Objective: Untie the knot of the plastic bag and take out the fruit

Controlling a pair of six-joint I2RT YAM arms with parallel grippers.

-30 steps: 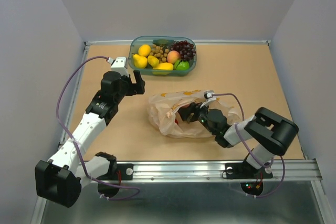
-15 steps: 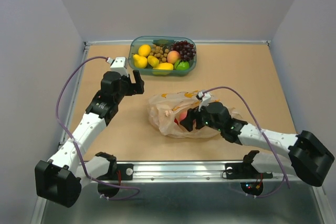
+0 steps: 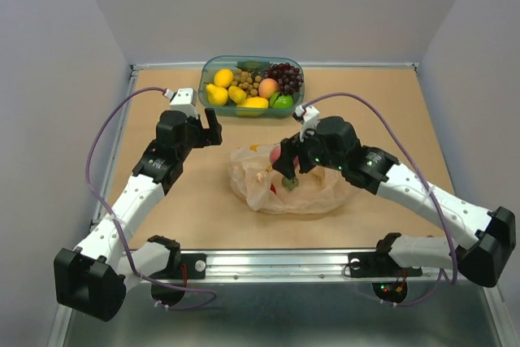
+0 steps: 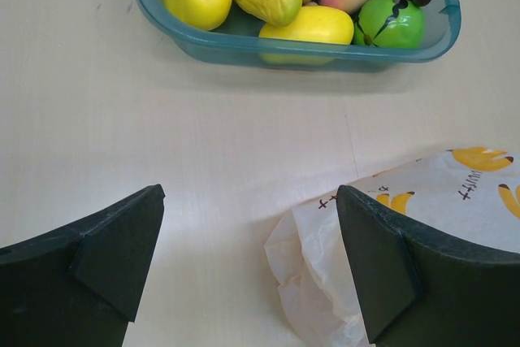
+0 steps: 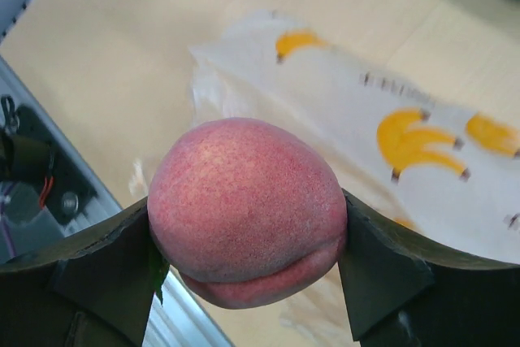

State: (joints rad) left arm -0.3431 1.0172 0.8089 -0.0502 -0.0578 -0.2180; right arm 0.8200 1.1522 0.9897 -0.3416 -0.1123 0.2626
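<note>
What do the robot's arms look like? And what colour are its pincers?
The left arm and right arm are both made of white tube-like pieces joined by chunky black joints. A thin purple cable loops along each arm. The left pincer and right pincer are black, with smooth wedge-shaped fingers.

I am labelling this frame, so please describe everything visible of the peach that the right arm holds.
The peach is pink-red, with finely speckled skin and a crease along its lower side. The right end effector clamps it between two dark fingers above the plastic bag; nothing else touches it.
</note>
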